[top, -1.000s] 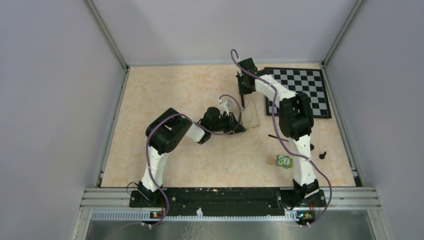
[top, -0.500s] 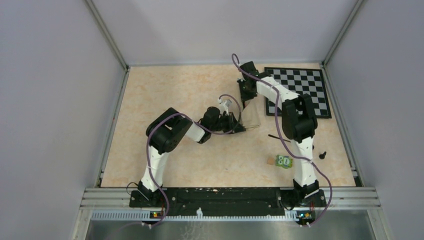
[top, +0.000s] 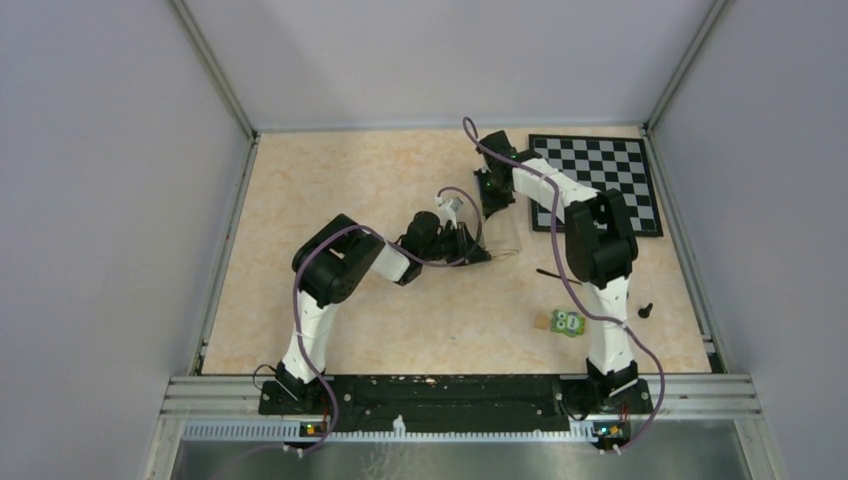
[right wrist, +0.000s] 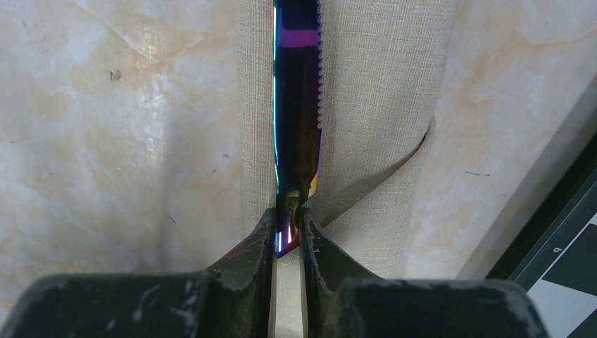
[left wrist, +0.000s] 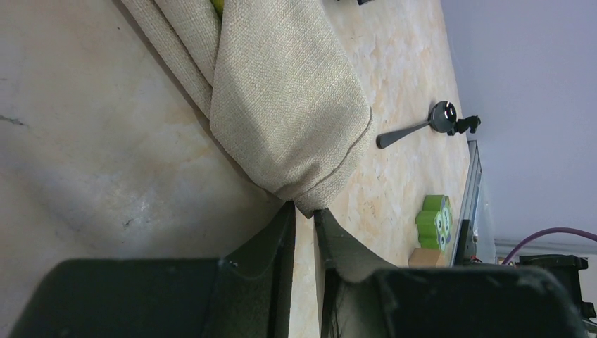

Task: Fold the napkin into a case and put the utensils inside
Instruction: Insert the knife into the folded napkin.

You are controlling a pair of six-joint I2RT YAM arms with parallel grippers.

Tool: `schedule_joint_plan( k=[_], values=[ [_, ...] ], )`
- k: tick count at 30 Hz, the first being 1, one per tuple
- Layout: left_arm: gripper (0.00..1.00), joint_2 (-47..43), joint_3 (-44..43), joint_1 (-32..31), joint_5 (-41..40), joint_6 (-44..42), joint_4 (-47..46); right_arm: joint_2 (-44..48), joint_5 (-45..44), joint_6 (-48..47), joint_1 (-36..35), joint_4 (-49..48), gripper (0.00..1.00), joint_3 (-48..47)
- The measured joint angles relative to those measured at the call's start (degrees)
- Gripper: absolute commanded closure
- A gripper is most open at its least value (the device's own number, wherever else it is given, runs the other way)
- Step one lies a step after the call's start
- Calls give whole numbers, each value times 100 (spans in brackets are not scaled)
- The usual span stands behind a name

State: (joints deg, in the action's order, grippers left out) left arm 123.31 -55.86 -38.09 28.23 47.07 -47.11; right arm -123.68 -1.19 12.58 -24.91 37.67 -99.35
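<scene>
The soft beige-cream cloth napkin (left wrist: 288, 105) lies folded into a narrow, layered bundle on the speckled tan worktop (top: 350, 200), just left of the black-and-white chessboard (top: 600, 180). The left gripper (left wrist: 304, 225) sits low at the near end of the bundle. Its jaws are drawn almost together, with one pointed corner of the napkin pinched between the tips.

At the far end, the right gripper (right wrist: 287, 225) is clamped on the handle of a thin knife with a purple-blue iridescent sheen and a serrated edge (right wrist: 297, 105). The jaws are closed tight against the metal. The knife lies lengthwise along the napkin, its blade set in the seam between two folds of cloth — cloth flanks it on both sides.

A second slim dark utensil with a round end (left wrist: 405, 130) lies flat on the bare worktop, apart from the napkin. Nearer the arm bases is a small green block with white dots (left wrist: 435, 222). A tiny black knob (top: 645, 310) stands further right — well clear of the cloth.
</scene>
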Motion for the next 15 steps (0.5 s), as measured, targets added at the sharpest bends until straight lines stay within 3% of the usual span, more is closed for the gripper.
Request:
schedule_joint_plan(
  k=[15],
  values=[
    [79, 0, -13, 17, 4, -31, 42, 129, 2, 223, -11, 35, 100, 144]
  ],
)
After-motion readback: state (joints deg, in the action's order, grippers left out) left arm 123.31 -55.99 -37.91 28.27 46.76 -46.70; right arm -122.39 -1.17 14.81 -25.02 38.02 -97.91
